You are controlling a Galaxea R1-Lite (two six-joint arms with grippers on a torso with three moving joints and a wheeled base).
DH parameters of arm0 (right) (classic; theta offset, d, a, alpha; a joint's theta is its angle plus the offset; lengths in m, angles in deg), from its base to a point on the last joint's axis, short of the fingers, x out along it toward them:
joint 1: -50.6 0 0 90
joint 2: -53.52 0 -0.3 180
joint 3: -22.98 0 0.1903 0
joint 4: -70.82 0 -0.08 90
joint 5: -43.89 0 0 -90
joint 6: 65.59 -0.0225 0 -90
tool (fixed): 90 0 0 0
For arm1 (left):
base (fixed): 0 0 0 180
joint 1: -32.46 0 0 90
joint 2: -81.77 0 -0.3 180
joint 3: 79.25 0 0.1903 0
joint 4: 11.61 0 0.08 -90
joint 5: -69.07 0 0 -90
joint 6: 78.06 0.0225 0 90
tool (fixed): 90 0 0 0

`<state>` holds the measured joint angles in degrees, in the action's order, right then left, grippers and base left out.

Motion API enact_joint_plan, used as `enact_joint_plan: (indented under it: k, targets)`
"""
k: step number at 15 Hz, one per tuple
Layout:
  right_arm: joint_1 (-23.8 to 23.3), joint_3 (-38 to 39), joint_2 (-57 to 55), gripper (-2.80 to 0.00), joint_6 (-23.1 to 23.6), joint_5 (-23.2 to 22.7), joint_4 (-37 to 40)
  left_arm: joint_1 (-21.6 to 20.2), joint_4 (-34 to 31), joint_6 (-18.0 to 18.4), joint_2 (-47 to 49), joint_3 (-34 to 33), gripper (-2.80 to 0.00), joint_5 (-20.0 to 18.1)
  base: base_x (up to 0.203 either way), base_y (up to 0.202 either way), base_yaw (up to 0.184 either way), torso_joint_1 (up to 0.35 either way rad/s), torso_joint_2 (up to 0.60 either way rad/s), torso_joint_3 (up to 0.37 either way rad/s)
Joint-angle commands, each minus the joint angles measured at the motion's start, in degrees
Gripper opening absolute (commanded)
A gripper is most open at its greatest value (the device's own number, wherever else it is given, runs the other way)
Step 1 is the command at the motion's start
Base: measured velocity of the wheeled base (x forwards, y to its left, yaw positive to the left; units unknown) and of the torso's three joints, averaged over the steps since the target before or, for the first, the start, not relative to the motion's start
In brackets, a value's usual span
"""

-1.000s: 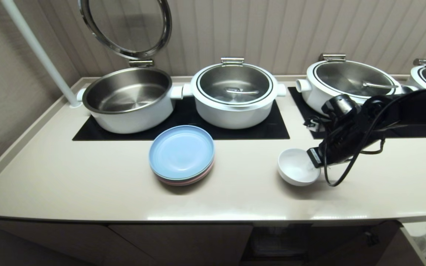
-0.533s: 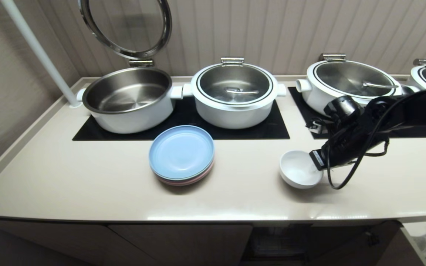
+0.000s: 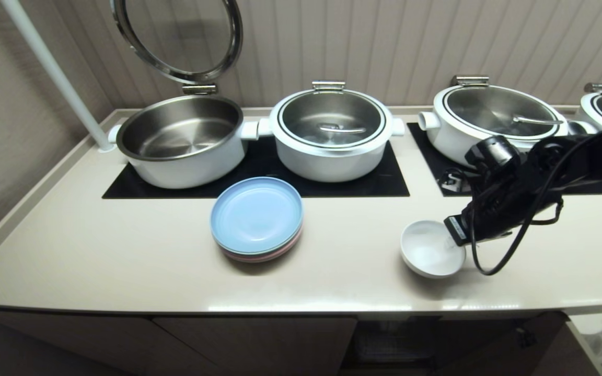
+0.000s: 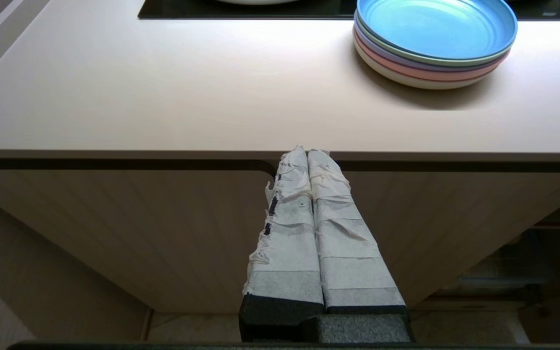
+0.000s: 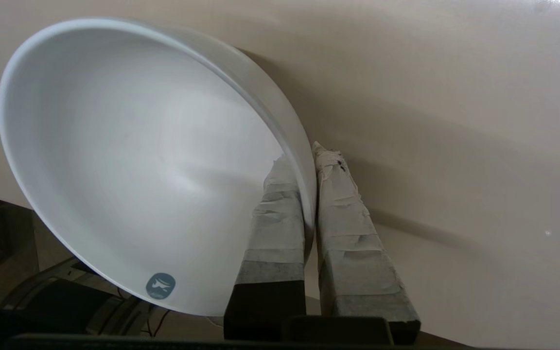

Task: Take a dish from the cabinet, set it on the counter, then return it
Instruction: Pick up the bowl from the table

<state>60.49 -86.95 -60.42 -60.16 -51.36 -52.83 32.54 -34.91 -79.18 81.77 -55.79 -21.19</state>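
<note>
The dish, a small plain white bowl, hangs tilted close over the counter, right of the middle and near its front edge. My right gripper is shut on the bowl's right rim. In the right wrist view one taped finger lies inside the dish and the other outside, with the gripper pinching the rim above the counter. The cabinet shows below the counter's front. My left gripper is parked shut and empty in front of a cabinet door, just under the counter edge.
A stack of flat plates, pale blue on top, sits at the counter's middle. Behind it stand an open steel pot and a lidded white pot on a black hob panel. Another lidded pot stands behind my right arm.
My right gripper has carried the dish toward the counter's front edge and a little to the right. The left arm has kept still.
</note>
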Motion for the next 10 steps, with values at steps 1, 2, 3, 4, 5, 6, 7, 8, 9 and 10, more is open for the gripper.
enact_joint_plan:
  k: [1,2,3,4,5,6,7,8,9,10]
  targets:
    - [0.05,2.02,1.88,-2.80,0.02,-0.20,-1.45,-0.07,0.01,-0.02,0.00,-0.01,-2.80,-0.07,0.000,0.000,0.000,0.000,0.00,0.000]
    - [0.05,2.92,2.55,-2.80,0.02,-0.20,-1.84,-0.07,0.01,-0.02,0.00,-0.01,-2.80,0.00,0.000,0.000,0.000,0.000,0.00,0.000]
    - [0.19,3.59,3.05,-2.80,0.02,-0.20,-1.95,-0.07,0.01,-0.02,0.00,-0.01,-2.80,0.00,0.000,0.000,0.000,0.000,0.00,0.000]
    - [0.27,4.20,3.54,-2.80,0.00,-0.20,-1.96,0.01,0.01,-0.02,0.00,-0.01,-2.80,0.00,0.000,0.000,0.000,0.000,0.00,0.000]
    - [0.30,4.73,4.00,-2.80,-0.08,-0.20,-1.96,-0.07,0.01,-0.02,0.00,-0.01,-2.80,0.00,0.000,0.000,0.000,0.000,0.00,0.000]
    - [0.37,5.02,4.31,-2.80,-0.55,-0.23,-1.96,-0.06,0.01,-0.02,0.00,-0.01,-2.80,0.00,0.000,0.000,0.000,0.000,0.00,0.000]
    - [0.51,5.38,4.65,-2.80,-1.57,-0.20,-1.98,0.01,0.01,-0.02,0.00,-0.01,-2.80,0.00,0.000,0.000,0.000,0.000,0.00,0.000]
    - [0.83,5.69,5.11,-2.80,-2.77,-0.20,-1.97,-0.03,0.01,-0.02,0.00,-0.01,-2.80,0.00,0.000,0.000,0.000,0.000,0.00,0.000]
    - [0.93,5.80,5.22,-2.80,-3.57,-0.20,-1.96,0.01,0.01,-0.02,0.00,-0.01,-2.80,0.00,0.000,0.000,0.000,0.000,0.00,0.000]
    - [1.06,6.20,5.62,-2.80,-3.91,-0.20,-2.01,-0.07,0.01,-0.02,0.00,-0.01,-2.80,0.00,0.000,0.000,0.000,0.000,0.00,0.000]
